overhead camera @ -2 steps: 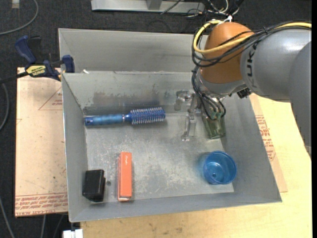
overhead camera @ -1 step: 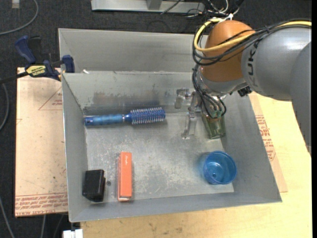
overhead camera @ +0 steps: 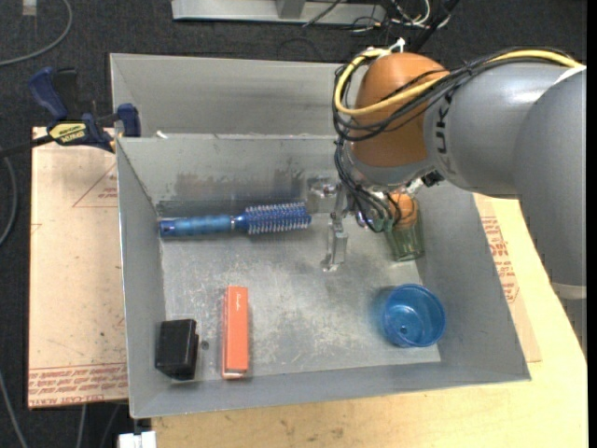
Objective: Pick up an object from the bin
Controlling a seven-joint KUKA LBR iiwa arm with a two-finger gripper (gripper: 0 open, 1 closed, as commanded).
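- Hanging from the wrist under its orange cover (overhead camera: 396, 110), the hand (overhead camera: 333, 241) points down at the floor of the grey bin (overhead camera: 298, 343), just beside the right end of a blue hairbrush (overhead camera: 233, 222). Whether it is wide or narrow I cannot tell, and I see nothing carried in it.
- The hairbrush is the nearest thing. It lies lengthwise along the foot of the back wall, with its handle to the left and its bristle head to the right.
- It looks like light, stiff plastic. The smooth round handle may slip or roll, and the bristles would give under pressure.
- The best hold is probably across the neck, where the handle meets the head. The wall close behind leaves little room there.
- The arm (overhead camera: 504, 129) comes in from the right and bends down steeply over the middle of the bin.
- A small greenish bottle with an orange top (overhead camera: 406, 236) stands close to the right of the hand.
- A blue round cup (overhead camera: 411, 315), an orange bar (overhead camera: 235, 332) and a black box (overhead camera: 176, 348) lie well apart along the front.
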